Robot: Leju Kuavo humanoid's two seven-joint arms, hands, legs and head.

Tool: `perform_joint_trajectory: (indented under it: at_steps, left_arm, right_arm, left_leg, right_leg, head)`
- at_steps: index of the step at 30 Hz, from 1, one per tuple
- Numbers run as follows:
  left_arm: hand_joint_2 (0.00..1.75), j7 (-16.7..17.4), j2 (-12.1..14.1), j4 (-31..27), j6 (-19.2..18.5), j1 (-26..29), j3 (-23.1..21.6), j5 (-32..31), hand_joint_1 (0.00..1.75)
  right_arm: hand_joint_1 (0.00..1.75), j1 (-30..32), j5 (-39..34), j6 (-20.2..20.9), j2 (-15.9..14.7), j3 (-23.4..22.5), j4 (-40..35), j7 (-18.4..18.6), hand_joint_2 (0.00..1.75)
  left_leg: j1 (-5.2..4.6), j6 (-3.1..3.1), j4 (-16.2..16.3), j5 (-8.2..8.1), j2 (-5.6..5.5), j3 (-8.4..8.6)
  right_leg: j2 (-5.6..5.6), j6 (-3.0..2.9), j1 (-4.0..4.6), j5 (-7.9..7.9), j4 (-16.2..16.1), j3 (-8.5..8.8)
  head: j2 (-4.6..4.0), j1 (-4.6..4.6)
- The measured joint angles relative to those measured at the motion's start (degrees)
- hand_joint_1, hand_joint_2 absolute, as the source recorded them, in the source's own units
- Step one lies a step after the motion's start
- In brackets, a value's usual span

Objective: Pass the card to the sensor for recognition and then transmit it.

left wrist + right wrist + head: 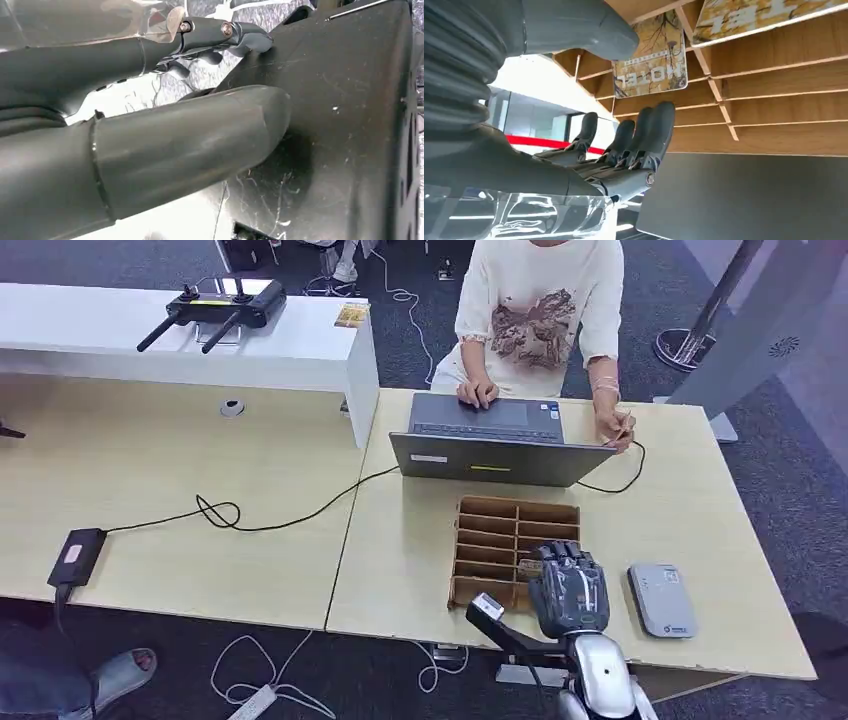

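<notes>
The right hand is held over the near right part of the wooden slotted card holder, close to the table's front edge; its fingers are extended and apart, nothing being gripped. A patterned hotel card is seen standing in a slot just beyond the fingertips. A grey card reader lies beside the holder, toward the right edge. The left hand holds nothing.
</notes>
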Motion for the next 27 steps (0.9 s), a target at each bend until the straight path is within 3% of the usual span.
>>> perform_joint_trajectory:
  at_steps: [2,4,12,14,18,27]
  left_arm:
    - [0.0,0.6,0.0,0.0,0.0,0.0,0.6,0.5,0.0]
    - [0.0,1.2,-0.1,0.0,0.0,-0.1,1.5,1.1,0.0]
    - [0.0,3.6,-0.2,0.0,0.3,-0.2,4.7,3.6,0.0]
    - [0.0,3.7,-0.2,0.0,0.4,-0.2,5.3,3.8,0.0]
    - [0.0,4.3,-0.2,0.0,0.5,-0.2,6.4,4.5,0.0]
    - [0.0,5.2,-0.2,0.0,1.1,-0.2,8.6,5.8,0.0]
  right_arm:
    - [0.91,0.0,0.6,0.1,0.0,-0.2,0.0,0.1,1.75]
    - [1.03,0.1,0.7,0.1,0.0,-0.2,0.0,0.2,1.75]
    - [1.17,0.1,0.8,0.2,0.0,-0.3,-0.3,0.2,1.75]
    - [1.13,0.2,0.8,0.3,0.0,-0.4,-0.3,0.2,1.75]
    - [1.26,0.2,1.2,0.7,0.0,-0.6,-0.4,0.2,1.75]
    - [1.24,0.3,1.7,0.7,0.2,-0.9,-0.5,0.2,1.75]
  left_leg:
    - [0.0,0.0,0.0,0.0,0.0,0.0]
    - [0.0,0.0,0.0,0.0,0.0,0.0]
    - [0.0,0.0,0.0,0.0,0.01,0.02]
    - [0.0,0.0,0.0,0.0,0.0,0.01]
    - [-0.01,0.0,0.0,0.0,0.0,0.02]
    - [-0.01,0.0,0.0,0.0,0.0,0.05]
  right_leg:
    - [0.0,0.0,0.0,0.0,0.0,0.0]
    - [0.0,0.0,0.0,0.0,0.0,0.0]
    - [0.01,0.0,0.0,0.0,0.0,0.01]
    - [0.01,0.0,0.0,0.0,0.0,0.01]
    - [0.01,0.0,-0.01,0.0,0.0,0.02]
    - [0.01,0.0,-0.01,0.0,0.0,0.05]
  head:
    - [0.0,0.0]
    - [0.0,0.0]
    - [0.0,-0.02]
    - [0.0,0.0]
    - [0.0,0.0]
    - [0.0,0.0]
